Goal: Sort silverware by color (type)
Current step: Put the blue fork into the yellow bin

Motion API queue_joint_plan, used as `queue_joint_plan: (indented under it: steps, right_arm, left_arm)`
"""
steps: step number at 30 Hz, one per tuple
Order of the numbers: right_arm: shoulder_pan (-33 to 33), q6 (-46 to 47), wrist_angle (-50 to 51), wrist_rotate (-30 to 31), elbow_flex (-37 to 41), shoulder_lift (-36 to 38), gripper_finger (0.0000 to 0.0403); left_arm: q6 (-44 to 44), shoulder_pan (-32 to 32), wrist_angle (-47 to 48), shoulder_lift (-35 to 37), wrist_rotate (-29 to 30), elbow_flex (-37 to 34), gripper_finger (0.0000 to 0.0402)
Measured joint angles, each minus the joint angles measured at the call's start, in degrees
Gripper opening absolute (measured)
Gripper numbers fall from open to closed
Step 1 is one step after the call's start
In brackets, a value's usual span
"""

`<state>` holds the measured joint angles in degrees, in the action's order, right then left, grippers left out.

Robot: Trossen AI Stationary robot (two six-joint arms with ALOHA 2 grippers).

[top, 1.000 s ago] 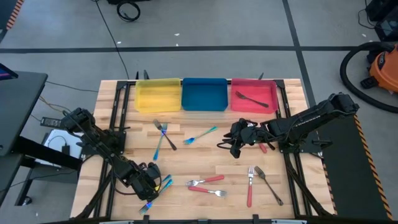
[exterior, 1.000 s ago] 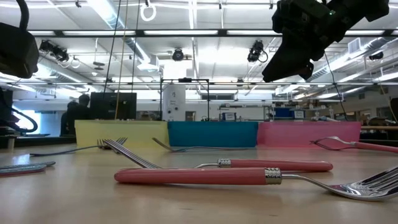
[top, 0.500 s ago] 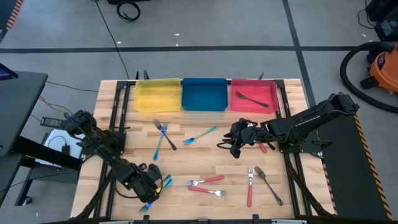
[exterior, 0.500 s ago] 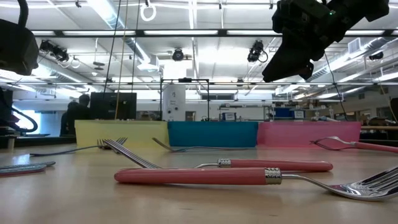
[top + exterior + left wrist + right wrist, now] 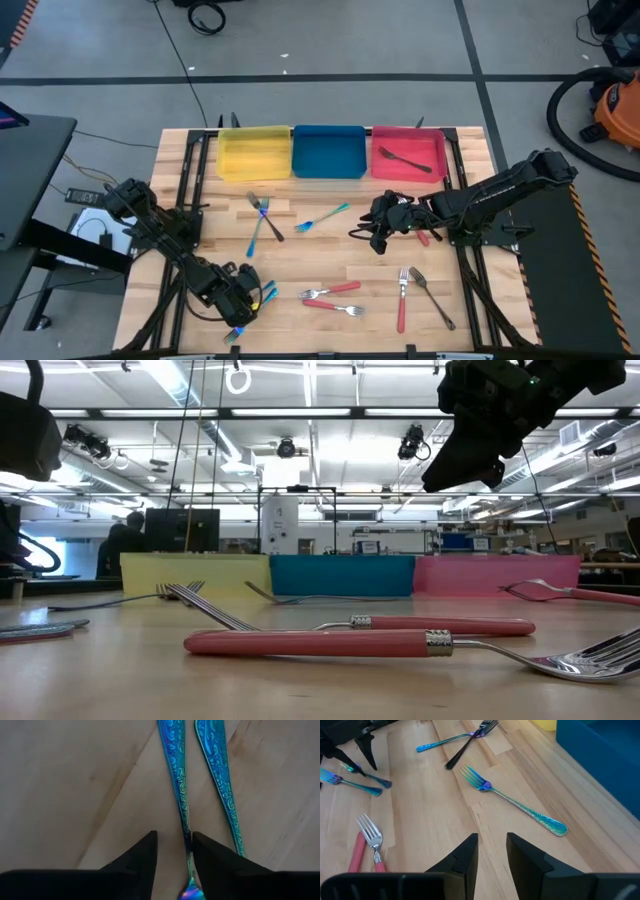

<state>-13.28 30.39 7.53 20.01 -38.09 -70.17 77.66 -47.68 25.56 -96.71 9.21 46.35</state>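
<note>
The left tool (image 5: 172, 851) sat low on the tabletop (image 5: 65, 785), its fingers partly open around a blue-teal utensil (image 5: 176, 775). The right tool (image 5: 491, 851) hung open, holding nothing.

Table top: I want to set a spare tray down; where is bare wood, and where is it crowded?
Bare wood lies between the blue tray and the red-handled forks, left of the right claw. A smaller patch sits below the yellow tray, by the left edge. It is crowded near the left claw and the front right corner.

text: none legible | labels: none | signs: none
</note>
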Motion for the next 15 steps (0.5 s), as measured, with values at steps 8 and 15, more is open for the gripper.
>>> queue_joint_plan:
  steps: [8,15]
  right_arm:
    - [0.0,-0.1,0.0,-0.2,0.0,0.0,0.0110]
    - [0.0,-0.1,0.0,-0.2,0.0,0.0,0.0110]
  left_arm:
    - [-1.2,0.0,1.2,0.0,0.2,0.0,0.0055]
    - [-2.9,0.4,1.8,0.0,0.0,0.1,0.0006]
